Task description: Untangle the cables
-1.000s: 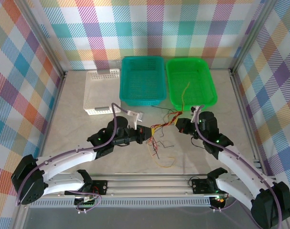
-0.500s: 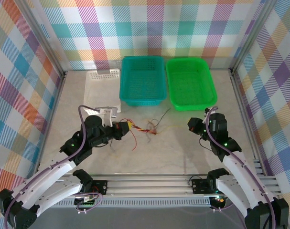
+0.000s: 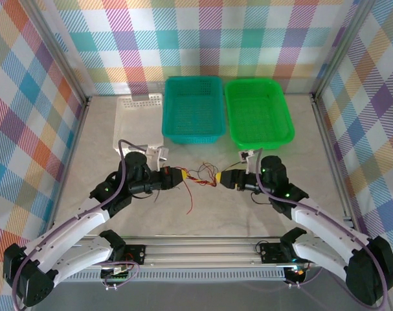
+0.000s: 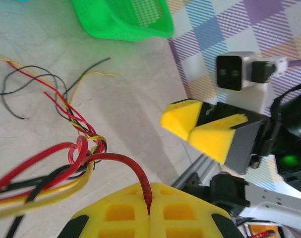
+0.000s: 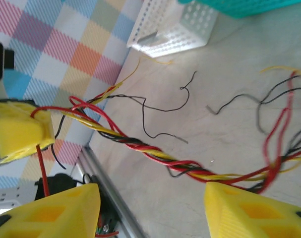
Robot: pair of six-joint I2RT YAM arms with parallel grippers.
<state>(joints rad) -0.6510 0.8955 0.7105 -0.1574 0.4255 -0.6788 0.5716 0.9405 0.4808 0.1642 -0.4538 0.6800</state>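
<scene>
Low in the overhead view, above the bare table (image 3: pixel 248 214), the left gripper (image 3: pixel 177 176) and the right gripper (image 3: pixel 221 177) face each other tip to tip at mid-frame. The cables (image 3: pixel 197 175) are strung between them as a short twisted bundle of red, yellow and black. At the bottom of the left wrist view, the left gripper's yellow pads are pressed together. They pinch a single red wire (image 4: pixel 135 171), which arches up out of the seam into the knot just above and to the left. A loose red strand (image 3: pixel 189 197) droops from the bundle toward the lower part of the overhead frame. In the right wrist view, the right gripper's fingers (image 5: pixel 56 213) stand wide apart at the two bottom corners and grip nothing. The braided stretch crosses the middle of that frame just beyond the gap, running from the left gripper at the left edge toward the right edge, where it frays into separate ends. Thin black strands (image 5: pixel 165 106) lie on the table farther up. Beyond the cables, in the upper half of the overhead view, three baskets sit side by side: a white basket (image 3: pixel 134 123) on the left, a teal basket (image 3: pixel 193 107) in the centre and a green basket (image 3: pixel 258 111) on the right.
</scene>
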